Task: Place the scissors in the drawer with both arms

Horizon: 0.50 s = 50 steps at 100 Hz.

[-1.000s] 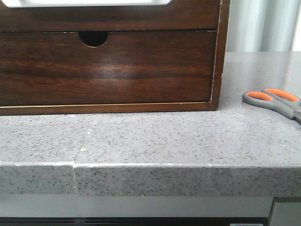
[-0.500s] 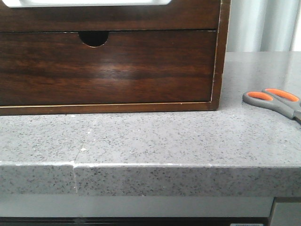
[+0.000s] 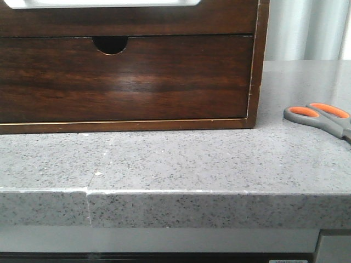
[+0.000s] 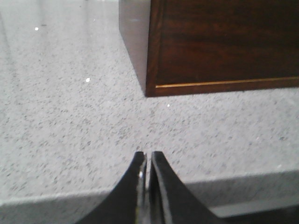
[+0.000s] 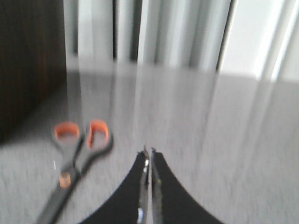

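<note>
2 grippers, left gripper (image 4: 145, 158) and right gripper (image 5: 148, 154), sit pressed together; spread the right and straddle the scissors (image 5: 77, 154) handles squarely before pinching.

A domestic or office-like interior is suggested — a speckled grey stone counter (image 3: 181, 159) is seen carrying a dark wooden drawer cabinet (image 3: 131, 76), and pale pleated curtains (image 3: 304, 30) are hung behind it — nothing industrial is shown.
</note>
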Motion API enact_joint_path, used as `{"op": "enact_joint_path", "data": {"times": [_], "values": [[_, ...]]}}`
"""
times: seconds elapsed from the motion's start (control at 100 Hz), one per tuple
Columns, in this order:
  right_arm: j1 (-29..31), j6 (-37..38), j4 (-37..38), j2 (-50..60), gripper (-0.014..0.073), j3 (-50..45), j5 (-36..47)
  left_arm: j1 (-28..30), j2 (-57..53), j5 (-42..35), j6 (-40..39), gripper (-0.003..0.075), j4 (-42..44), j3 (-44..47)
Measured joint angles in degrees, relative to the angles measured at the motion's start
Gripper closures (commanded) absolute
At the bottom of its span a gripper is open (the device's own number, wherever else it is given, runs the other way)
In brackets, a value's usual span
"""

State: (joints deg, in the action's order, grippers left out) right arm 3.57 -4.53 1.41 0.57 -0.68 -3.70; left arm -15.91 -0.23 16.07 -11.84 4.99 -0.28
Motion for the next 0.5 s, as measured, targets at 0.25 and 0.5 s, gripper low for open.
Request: {"op": "enact_joint_path", "data": {"times": [0.25,0.5], "values": [[0.00,0.70,-15.57,0.00,0.0638,0.00,7.74,0.00,0.00,-16.61,-0.10,0.0740,-27.00,0.00],[0.00,0.96,-30.85,0.00,0.0638,0.26,4.58,0.00,0.00,-17.94,-0.21,0.0740,-48.59,-0.11]]}}
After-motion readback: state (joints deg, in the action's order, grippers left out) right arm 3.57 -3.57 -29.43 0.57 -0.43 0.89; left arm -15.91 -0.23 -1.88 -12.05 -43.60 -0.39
